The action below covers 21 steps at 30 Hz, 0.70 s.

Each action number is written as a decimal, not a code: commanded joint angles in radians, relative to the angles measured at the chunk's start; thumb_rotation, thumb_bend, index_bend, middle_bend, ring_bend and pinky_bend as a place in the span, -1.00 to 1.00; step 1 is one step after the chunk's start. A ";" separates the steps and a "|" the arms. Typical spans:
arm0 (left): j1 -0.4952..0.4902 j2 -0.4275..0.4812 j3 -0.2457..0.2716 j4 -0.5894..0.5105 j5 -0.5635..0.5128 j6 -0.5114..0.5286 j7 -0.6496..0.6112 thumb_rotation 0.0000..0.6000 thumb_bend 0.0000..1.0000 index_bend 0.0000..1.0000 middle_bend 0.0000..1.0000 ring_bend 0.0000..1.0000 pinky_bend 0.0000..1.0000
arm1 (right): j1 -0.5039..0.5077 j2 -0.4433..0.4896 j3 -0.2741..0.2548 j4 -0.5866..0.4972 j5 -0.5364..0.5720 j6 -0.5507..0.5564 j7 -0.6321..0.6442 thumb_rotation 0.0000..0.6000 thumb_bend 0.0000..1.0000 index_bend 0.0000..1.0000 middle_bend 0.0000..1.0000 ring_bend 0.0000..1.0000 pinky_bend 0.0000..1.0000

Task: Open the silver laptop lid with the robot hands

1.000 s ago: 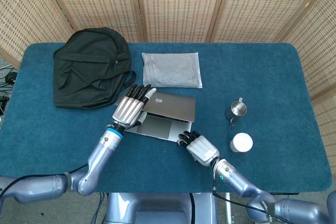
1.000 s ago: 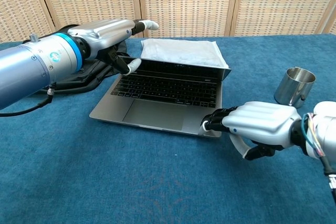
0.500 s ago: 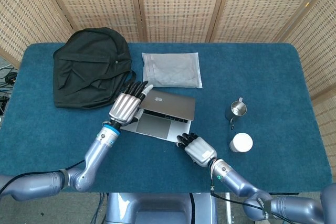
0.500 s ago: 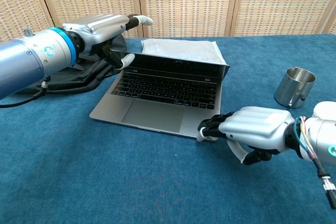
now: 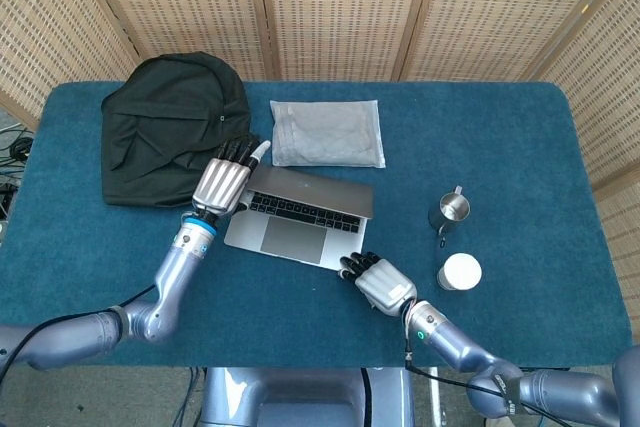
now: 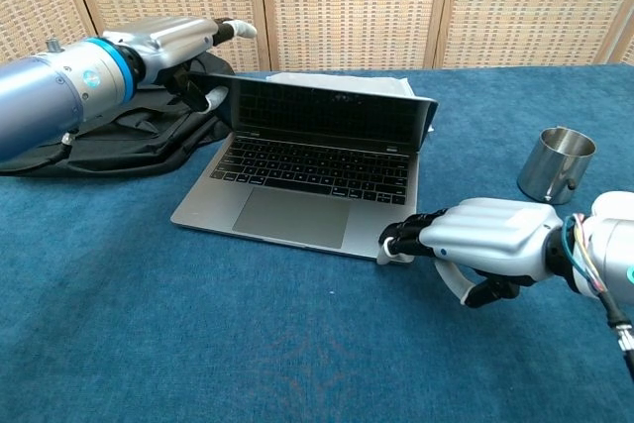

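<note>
Lid (image 6: pixel 332 118) stood steeper than before, screen dark. Left hand (image 6: pixel 183 47) gripped its corner; right hand (image 6: pixel 485 240) pressed base (image 6: pixel 297 200) down, holding nothing.

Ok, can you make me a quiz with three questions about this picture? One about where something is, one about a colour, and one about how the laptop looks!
1. Where is the black bag?
A. left of the laptop
B. on the keyboard
C. inside the metal cup

2. What colour is the table cloth?
A. red
B. blue
C. yellow

3. How is the laptop lid?
A. shut flat
C. torn off
B. lifted up

Answers: 1 A, the bag lies beside the laptop's left edge. 2 B, the cloth is dark blue. 3 B, the left hand holds the lid's corner up, and the right hand touches the base.
</note>
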 commanded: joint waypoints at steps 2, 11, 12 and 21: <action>-0.030 -0.017 -0.027 0.060 -0.043 -0.032 -0.009 1.00 0.07 -1.00 -1.00 -1.00 -1.00 | 0.006 0.000 -0.006 0.003 -0.002 0.001 0.015 1.00 1.00 -0.76 -0.85 -0.91 -0.73; -0.094 -0.036 -0.074 0.137 -0.091 -0.064 -0.017 1.00 0.05 -1.00 -1.00 -1.00 -1.00 | 0.017 0.005 -0.023 0.005 -0.029 0.008 0.046 1.00 1.00 -0.76 -0.85 -0.91 -0.73; -0.102 -0.038 -0.078 0.145 -0.097 -0.066 -0.015 1.00 0.05 -1.00 -1.00 -1.00 -1.00 | 0.019 0.006 -0.024 0.005 -0.031 0.008 0.050 1.00 1.00 -0.76 -0.85 -0.91 -0.73; -0.173 -0.057 -0.122 0.223 -0.184 -0.087 0.031 1.00 0.02 -1.00 -1.00 -1.00 -1.00 | 0.031 0.017 -0.032 0.004 -0.050 0.008 0.071 1.00 1.00 -0.76 -0.85 -0.91 -0.73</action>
